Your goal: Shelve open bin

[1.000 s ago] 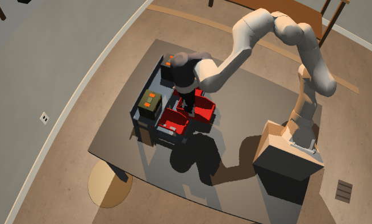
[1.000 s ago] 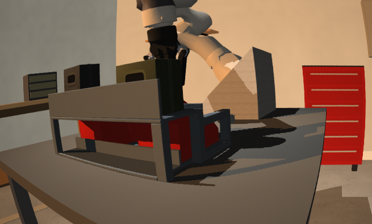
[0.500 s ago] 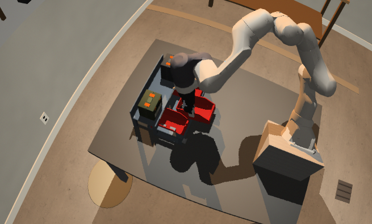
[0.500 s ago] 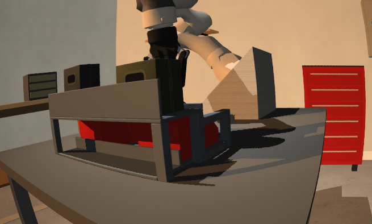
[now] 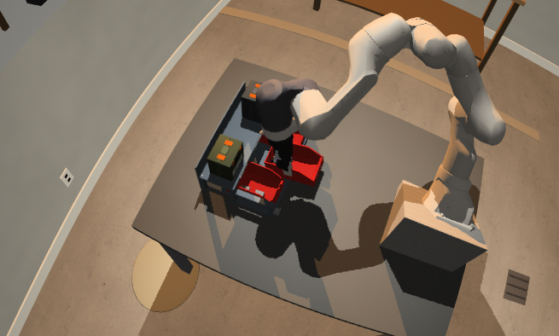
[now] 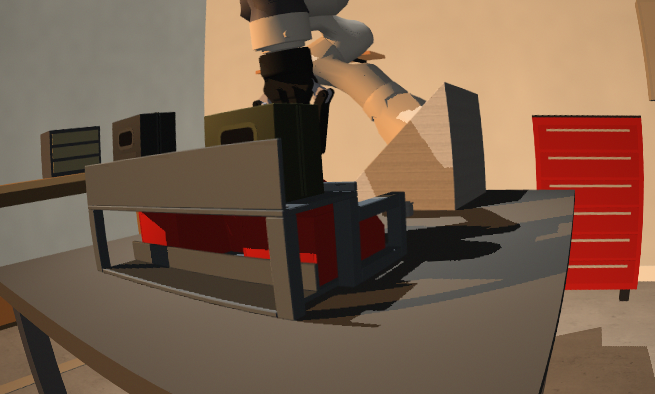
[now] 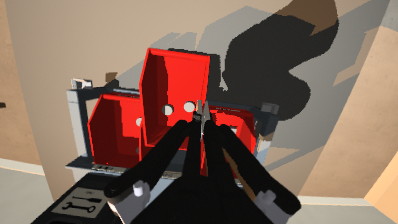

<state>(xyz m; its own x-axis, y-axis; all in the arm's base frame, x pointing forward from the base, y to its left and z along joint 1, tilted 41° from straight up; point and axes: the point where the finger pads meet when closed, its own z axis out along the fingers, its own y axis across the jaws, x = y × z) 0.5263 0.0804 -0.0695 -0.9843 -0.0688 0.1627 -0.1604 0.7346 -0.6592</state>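
The red open bin (image 5: 308,167) (image 7: 187,80) hangs raised in front of the shelf (image 5: 242,130) (image 6: 182,182), open front out. Its rear end is over the gap between two red bins. My gripper (image 5: 286,169) (image 7: 201,106) is shut on its side wall, right in the wrist view. Two white round parts (image 7: 167,110) (image 7: 189,106) lie in its rear half. One neighbouring bin (image 5: 262,176) (image 7: 247,122) is close on the gripper's side; the other (image 7: 117,122) is on the far side. The bin's underside and clearance over the lip are hidden; a slight tilt cannot be told.
An olive box (image 5: 224,150) (image 6: 297,150) and a dark box (image 5: 249,108) (image 7: 55,212) stand on the shelf's top board, behind the bins. The shelf's end post (image 7: 75,117) stands beyond the far bin. The arm's pedestal (image 5: 428,239) (image 6: 427,170) is well away on the table.
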